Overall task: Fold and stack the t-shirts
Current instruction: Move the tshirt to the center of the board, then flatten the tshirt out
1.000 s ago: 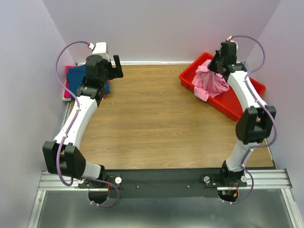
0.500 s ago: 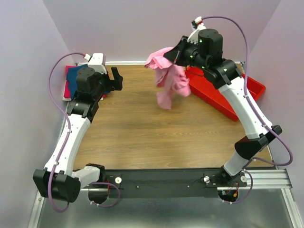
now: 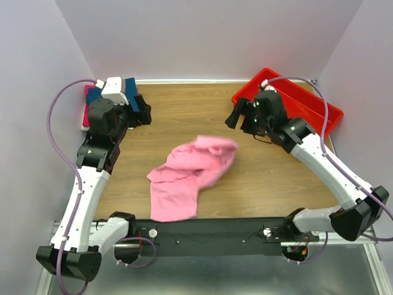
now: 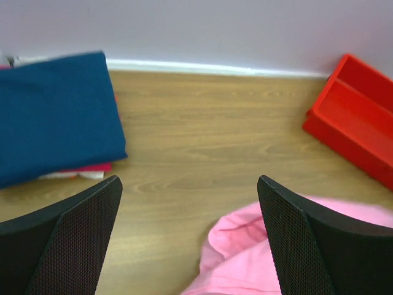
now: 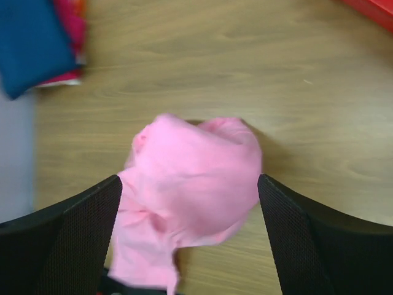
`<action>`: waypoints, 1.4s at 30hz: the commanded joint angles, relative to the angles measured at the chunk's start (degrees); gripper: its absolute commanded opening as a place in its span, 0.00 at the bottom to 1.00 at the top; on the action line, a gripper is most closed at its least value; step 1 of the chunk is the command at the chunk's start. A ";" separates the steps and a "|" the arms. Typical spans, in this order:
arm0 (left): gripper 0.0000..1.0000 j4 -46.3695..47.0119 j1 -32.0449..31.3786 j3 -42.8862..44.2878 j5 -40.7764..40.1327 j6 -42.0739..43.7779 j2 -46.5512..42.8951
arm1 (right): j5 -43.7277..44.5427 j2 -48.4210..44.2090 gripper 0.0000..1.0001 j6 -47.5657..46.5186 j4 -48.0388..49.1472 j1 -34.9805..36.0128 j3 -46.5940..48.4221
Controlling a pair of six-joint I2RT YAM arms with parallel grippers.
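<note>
The light pink t-shirt (image 3: 190, 175) lies crumpled on the wooden table, front of centre, one end reaching the near edge. My right gripper (image 3: 236, 118) hovers above and to the right of it, apart from it, open and empty. In the right wrist view the pink t-shirt (image 5: 190, 184) shows below, between the spread fingers of my right gripper (image 5: 190, 179). My left gripper (image 3: 141, 109) is open at the back left, beside the folded stack with a navy blue t-shirt (image 3: 92, 95) on top. The left wrist view shows my left gripper (image 4: 189, 184) empty over bare wood, with the pink t-shirt (image 4: 288, 258) at lower right.
A red plastic tray (image 3: 307, 101) stands at the back right, its corner also in the left wrist view as the tray (image 4: 356, 117). The folded stack (image 4: 55, 110) sits against the back wall at left, with a red-magenta layer (image 5: 70, 24) under the blue. Walls close in on three sides.
The right gripper lifted the pink t-shirt out of the red tray, swung it over the table and let go; the shirt has dropped onto the table. The left arm drew back slightly.
</note>
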 commanded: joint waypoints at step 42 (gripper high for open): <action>0.86 -15.98 0.90 -25.26 5.63 -10.37 19.28 | -6.10 37.24 0.70 -18.11 4.54 11.02 5.97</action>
